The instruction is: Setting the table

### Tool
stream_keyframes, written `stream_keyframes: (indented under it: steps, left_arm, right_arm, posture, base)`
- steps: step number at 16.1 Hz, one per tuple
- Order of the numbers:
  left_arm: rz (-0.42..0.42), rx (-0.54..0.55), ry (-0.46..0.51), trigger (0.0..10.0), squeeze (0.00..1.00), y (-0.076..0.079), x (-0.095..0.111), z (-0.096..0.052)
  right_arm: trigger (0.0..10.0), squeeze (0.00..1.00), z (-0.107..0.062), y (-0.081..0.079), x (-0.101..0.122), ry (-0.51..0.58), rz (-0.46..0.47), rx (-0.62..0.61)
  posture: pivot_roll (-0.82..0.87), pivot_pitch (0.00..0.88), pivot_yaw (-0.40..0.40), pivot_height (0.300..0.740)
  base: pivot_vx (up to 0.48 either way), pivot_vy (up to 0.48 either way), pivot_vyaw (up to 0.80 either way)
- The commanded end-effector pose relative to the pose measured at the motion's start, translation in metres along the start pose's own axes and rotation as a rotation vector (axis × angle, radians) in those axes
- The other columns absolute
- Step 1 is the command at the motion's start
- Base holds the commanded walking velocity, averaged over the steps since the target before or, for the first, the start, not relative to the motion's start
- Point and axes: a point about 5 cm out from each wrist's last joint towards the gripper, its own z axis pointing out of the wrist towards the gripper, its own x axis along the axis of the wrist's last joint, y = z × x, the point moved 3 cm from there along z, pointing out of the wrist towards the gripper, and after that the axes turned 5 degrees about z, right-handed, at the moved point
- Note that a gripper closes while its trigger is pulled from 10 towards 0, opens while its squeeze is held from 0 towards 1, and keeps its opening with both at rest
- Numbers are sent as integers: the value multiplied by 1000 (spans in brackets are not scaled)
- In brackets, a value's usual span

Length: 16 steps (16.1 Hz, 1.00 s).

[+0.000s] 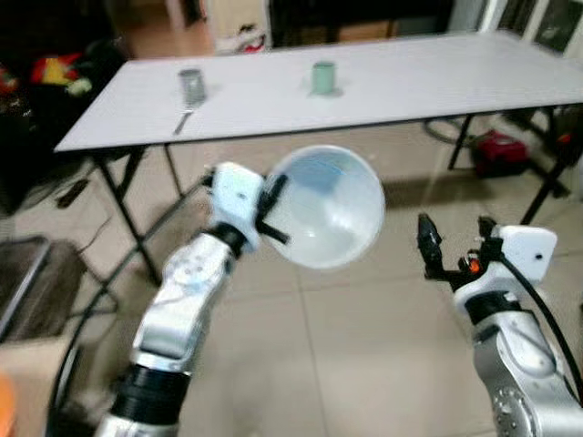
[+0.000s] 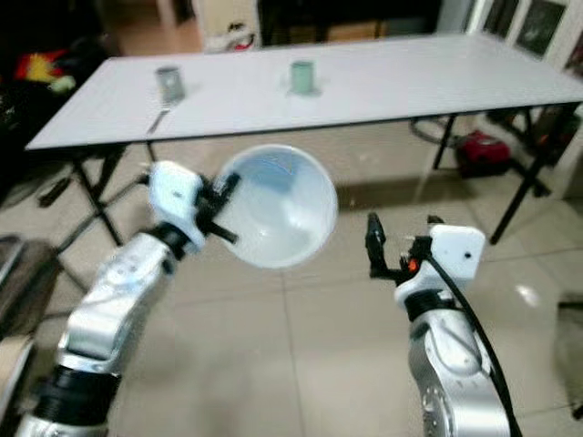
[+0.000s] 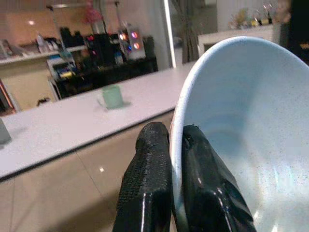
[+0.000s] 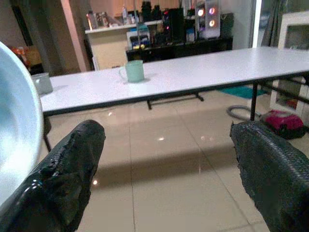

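Gripping the rim of a pale blue bowl [image 1: 326, 208], the left gripper [image 1: 271, 211] holds it tilted in the air above the tiled floor [image 1: 364, 346], its opening turned toward the camera. Farther off, a long white table [image 1: 410, 82] stands across the scene, with a green mug [image 1: 323, 77] near its middle, a grey cup [image 1: 191, 86] to the left and a utensil [image 1: 183, 121] lying just near of that cup. The right gripper [image 1: 453, 248] hangs lower right, fingers spread with nothing between them, apart from the bowl. In the right eye view the layout matches, and a red object [image 2: 478, 150] sits on the floor under the table's right end. In the left wrist view, two black fingers [image 3: 149, 188] pinch the bowl's edge, one on each side of the wall, with the mug on the table beyond. In the right wrist view, the wide-apart fingers [image 4: 63, 179] frame bare floor, the bowl's rim beside one of them, the table with mug and cup far ahead.
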Motion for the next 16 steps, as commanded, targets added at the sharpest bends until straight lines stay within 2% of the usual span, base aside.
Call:
stream_keyframes:
  steps: [1,6,12,16]
  left_arm:
    - [14,33,-1,10000,0,-9,0,-2]
    - [25,55,-29,10000,0,-16,-7,-5]
    - [34,59,-43,10000,0,-14,-9,-4]
    - [79,104,-76,10000,0,-30,-19,-10]
  right_arm:
    - [10000,0,2,-5,2,9,11,17]
    - [10000,0,2,-4,0,4,-13,12]
    - [10000,0,1,-2,0,3,-39,-2]
    - [10000,0,-1,-5,-9,-27,-90,58]
  posture:
    - [-102,0,54,740]
    - [-102,0,51,740]
    - [-105,0,53,740]
    - [-102,0,47,740]
  base:
    - [428,0,0]
    - [431,0,0]
    - [431,0,0]
    - [428,0,0]
